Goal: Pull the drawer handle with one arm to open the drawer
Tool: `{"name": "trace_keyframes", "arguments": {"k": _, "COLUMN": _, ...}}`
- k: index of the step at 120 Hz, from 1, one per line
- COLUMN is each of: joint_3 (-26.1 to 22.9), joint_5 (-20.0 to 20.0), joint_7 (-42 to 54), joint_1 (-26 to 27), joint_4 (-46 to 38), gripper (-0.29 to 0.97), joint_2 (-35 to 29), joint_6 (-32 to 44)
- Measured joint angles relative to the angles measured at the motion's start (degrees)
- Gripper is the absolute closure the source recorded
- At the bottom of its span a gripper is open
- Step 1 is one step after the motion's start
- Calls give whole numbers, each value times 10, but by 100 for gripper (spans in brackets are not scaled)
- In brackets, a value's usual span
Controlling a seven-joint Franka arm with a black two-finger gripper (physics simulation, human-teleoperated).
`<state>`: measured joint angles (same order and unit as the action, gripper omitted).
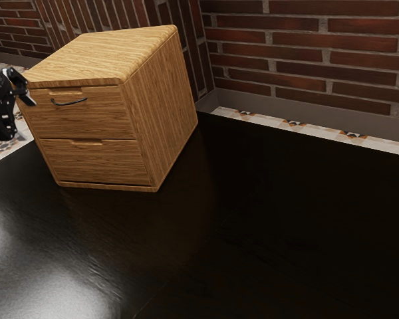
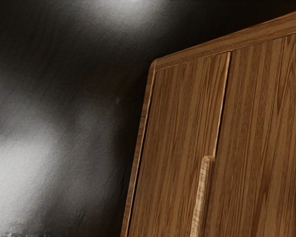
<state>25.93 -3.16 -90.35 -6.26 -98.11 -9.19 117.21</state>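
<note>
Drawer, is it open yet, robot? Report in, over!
My gripper at the front corner of the cabinet, short of the handle, not touching it. The top drawer looks shut. Nothing between gripper and handle. Over.

Wooden cabinet front (image 2: 266,123), seam (image 2: 221,103) between its drawers (image 2: 182,163), glossy dark table (image 2: 54,98)

One wooden cabinet (image 1: 130,80) stands on one dark table (image 1: 266,239). The cabinet's front carries two drawers (image 1: 86,118), one above the other. There is one metal handle (image 1: 68,102), on the upper of the cabinet's two drawers. One gripper (image 1: 24,88) is just beside the cabinet's front. Two brick walls (image 1: 306,46) meet in one corner behind the cabinet.
</note>
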Motion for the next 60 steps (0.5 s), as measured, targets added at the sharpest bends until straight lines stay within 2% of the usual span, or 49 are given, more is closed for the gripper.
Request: {"name": "trace_keyframes", "arguments": {"k": 60, "joint_3": -2, "joint_5": 3, "joint_7": -38, "joint_1": 0, "joint_4": 40, "gripper": 0, "joint_2": 61, "joint_6": 16}}
